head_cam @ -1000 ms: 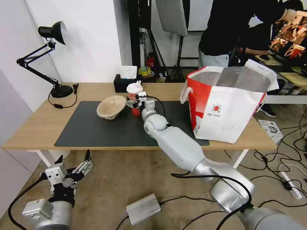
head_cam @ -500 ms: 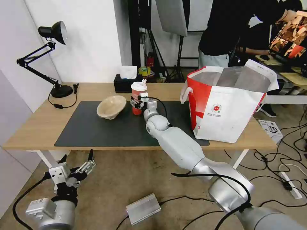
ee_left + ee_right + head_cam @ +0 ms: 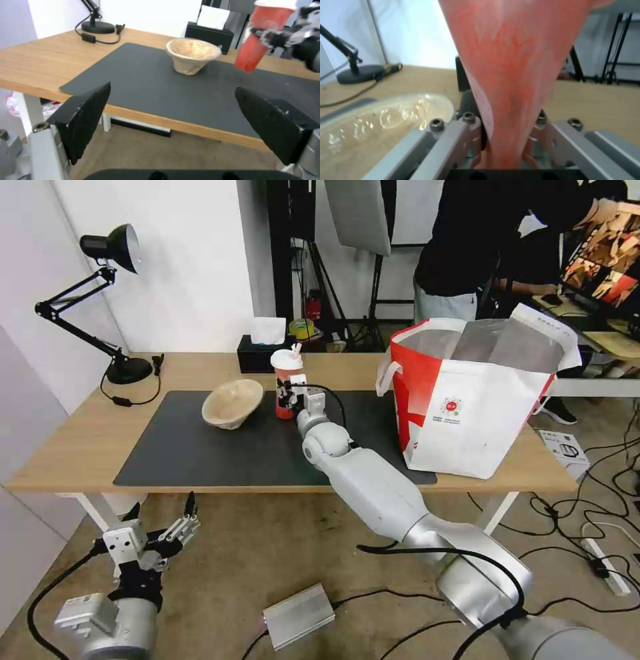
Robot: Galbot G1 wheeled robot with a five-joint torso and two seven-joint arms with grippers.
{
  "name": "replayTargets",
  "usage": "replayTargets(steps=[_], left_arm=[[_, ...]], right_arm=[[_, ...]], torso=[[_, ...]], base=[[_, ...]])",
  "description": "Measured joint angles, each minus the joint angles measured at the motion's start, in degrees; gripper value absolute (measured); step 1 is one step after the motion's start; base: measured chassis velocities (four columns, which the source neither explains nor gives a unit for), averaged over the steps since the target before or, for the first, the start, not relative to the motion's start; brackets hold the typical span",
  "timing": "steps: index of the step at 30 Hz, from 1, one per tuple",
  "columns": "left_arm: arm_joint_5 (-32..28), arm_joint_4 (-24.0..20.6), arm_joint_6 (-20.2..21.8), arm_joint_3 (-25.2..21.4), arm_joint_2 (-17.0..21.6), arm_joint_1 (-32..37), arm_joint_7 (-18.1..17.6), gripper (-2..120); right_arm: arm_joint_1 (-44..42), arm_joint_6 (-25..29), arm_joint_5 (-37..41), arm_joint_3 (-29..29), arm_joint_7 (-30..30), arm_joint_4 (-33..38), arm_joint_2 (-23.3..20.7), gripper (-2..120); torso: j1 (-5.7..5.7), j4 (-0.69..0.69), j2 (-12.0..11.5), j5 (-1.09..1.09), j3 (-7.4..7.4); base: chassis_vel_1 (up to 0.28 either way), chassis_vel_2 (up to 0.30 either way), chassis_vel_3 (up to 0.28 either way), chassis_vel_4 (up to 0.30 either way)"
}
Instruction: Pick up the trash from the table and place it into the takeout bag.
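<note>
cups: 1 red cup (image 3: 285,383); pulp bowls: 1 (image 3: 231,403); bags: 1 (image 3: 470,400); lamps: 1 (image 3: 100,307); tissue boxes: 1 (image 3: 261,355)

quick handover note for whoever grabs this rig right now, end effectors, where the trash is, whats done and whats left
Right end effector: shut on the red drink cup, held tilted just above the dark mat, left of the takeout bag.
Left end effector: open, parked low in front of the table, holding nothing.
Paper-pulp bowl: on the mat, left of the cup, apart from it.
Done: cup grasped and off the mat.
Left: put the cup into the bag, then the paper-pulp bowl. Bag contents can't be seen from here.
</note>
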Motion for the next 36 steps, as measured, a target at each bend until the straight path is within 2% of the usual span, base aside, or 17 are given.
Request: replayTargets(steps=[3, 5, 9, 10, 14, 25, 36], left_arm=[[0.3, -0.3, -0.1, 0.2, -0.4, 0.2, 0.0, 100], [0.5, -0.3, -0.2, 0.4, -0.6, 0.2, 0.0, 100], [1.8, -0.4, -1.1, 1.2, -1.4, 0.4, 0.0, 100], [1.8, -0.4, -1.1, 1.2, -1.4, 0.4, 0.0, 100], [2.2, -0.6, -1.1, 1.2, -1.8, 0.4, 0.0, 100], [3.2, -0.7, -1.5, 1.0, -3.3, 0.7, 0.0, 100], [3.4, -0.8, -1.8, 1.1, -3.5, 0.6, -0.1, 100]], right_arm=[[-1.1, -1.1, 0.7, -0.6, 1.3, 6.2, -3.9, 4], [-1.3, -1.6, 1.3, -0.8, 1.6, 8.4, -5.3, 4], [-1.6, -3.9, 3.8, -1.3, 3.5, 17.3, -11.1, 4], [-1.6, -3.9, 3.8, -1.3, 3.5, 17.3, -11.1, 4], [-1.7, -5.2, 5.6, -1.8, 4.5, 23.6, -15.8, 4], [-2.8, -6.2, 8.1, -0.9, 5.3, 31.2, -21.4, 3], [-2.2, -8.8, 13.8, 2.0, 6.9, 41.2, -30.4, 3]], torso=[[0.0, -0.02, 0.0, 0.01, 0.0], [0.0, -0.02, 0.0, 0.0, 0.0], [0.0, -0.01, 0.0, 0.01, 0.0], [0.0, -0.01, 0.0, 0.01, 0.0], [0.0, -0.02, 0.0, 0.01, 0.0], [0.0, 0.0, 0.0, 0.01, 0.0], [0.0, -0.01, 0.0, 0.0, 0.0]], base=[[0.0, 0.0, 0.0, 0.0], [0.0, 0.0, 0.0, 0.0], [0.0, 0.0, 0.0, 0.0], [0.0, 0.0, 0.0, 0.0], [0.0, 0.0, 0.0, 0.0], [0.0, 0.0, 0.0, 0.0], [0.0, 0.0, 0.0, 0.0]])
